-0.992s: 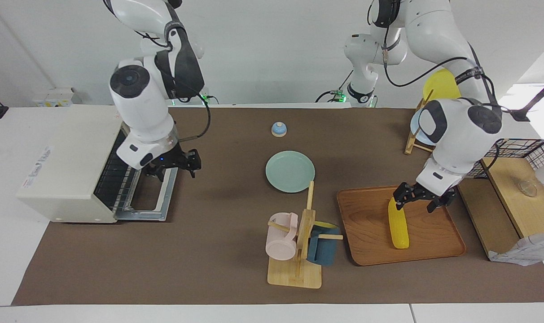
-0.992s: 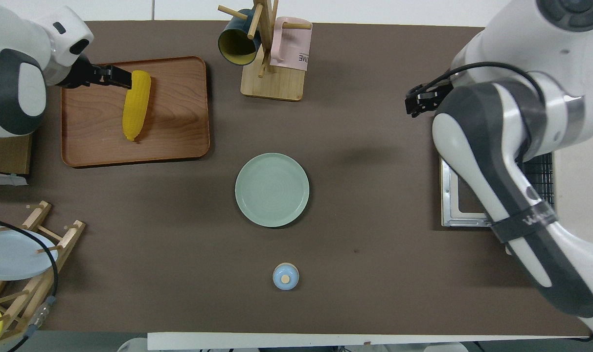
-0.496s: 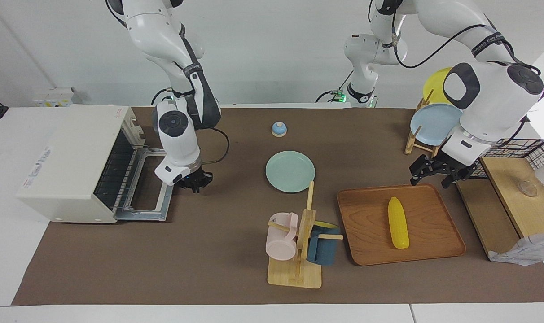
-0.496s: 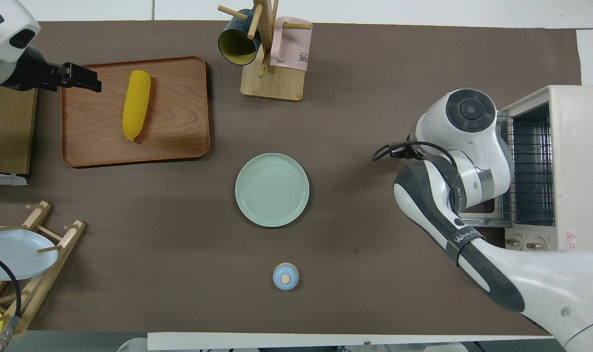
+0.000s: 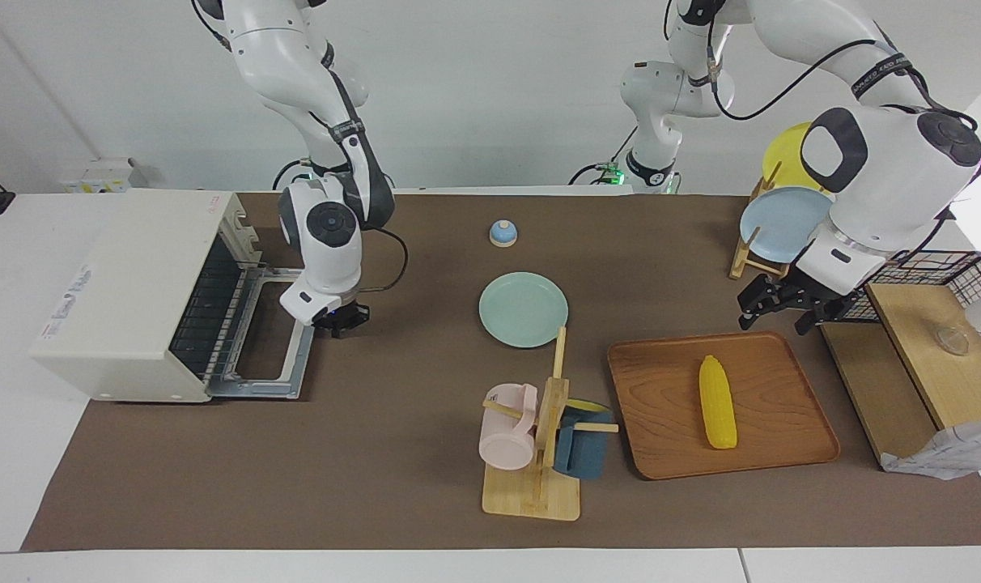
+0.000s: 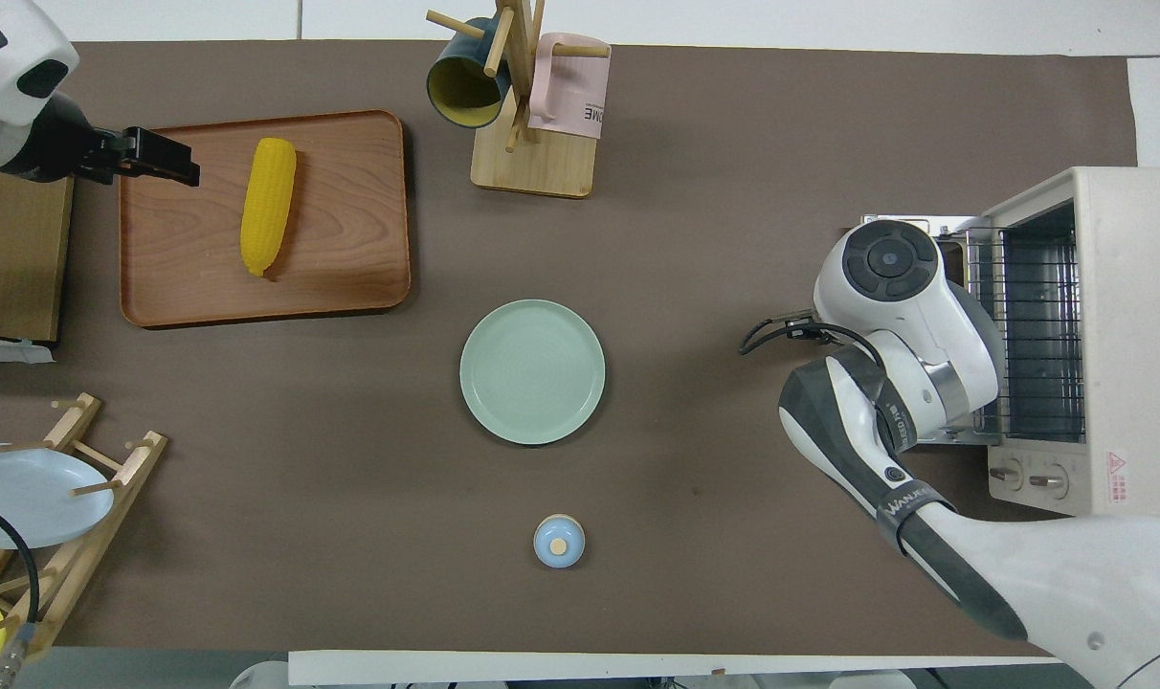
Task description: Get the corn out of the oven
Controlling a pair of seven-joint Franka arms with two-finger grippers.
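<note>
We see the corn [image 5: 717,402] lying on the wooden tray [image 5: 668,437], well apart from the oven [image 5: 126,291]. Left gripper [image 5: 782,312] hangs fingers spread near the tray's edge, empty. Right gripper [image 5: 341,320] is closed on nothing just beside the oven's lowered door [image 5: 292,356].

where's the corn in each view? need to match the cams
Facing view: the corn lies on the wooden tray, toward the left arm's end of the table, lower right in the picture.
Overhead view: the corn lies on the same tray, upper left in the picture.
Shared landmark: the green plate at mid-table.
</note>
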